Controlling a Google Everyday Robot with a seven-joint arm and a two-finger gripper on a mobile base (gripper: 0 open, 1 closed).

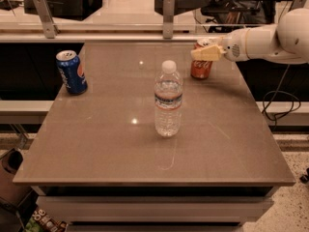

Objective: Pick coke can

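Note:
The coke can [200, 68], red-orange with white lettering and a silver top, stands upright near the far right edge of the brown table [111, 158]. My gripper [206, 52] reaches in from the right on a white arm [270, 41] and sits at the can's upper part, crossing in front of its rim. The lower half of the can shows below the gripper and rests on the table.
A clear plastic water bottle [168, 99] stands upright at the table's middle, in front and to the left of the can. A blue can [71, 72] stands near the far left edge. A counter with metal posts [167, 14] runs behind the table.

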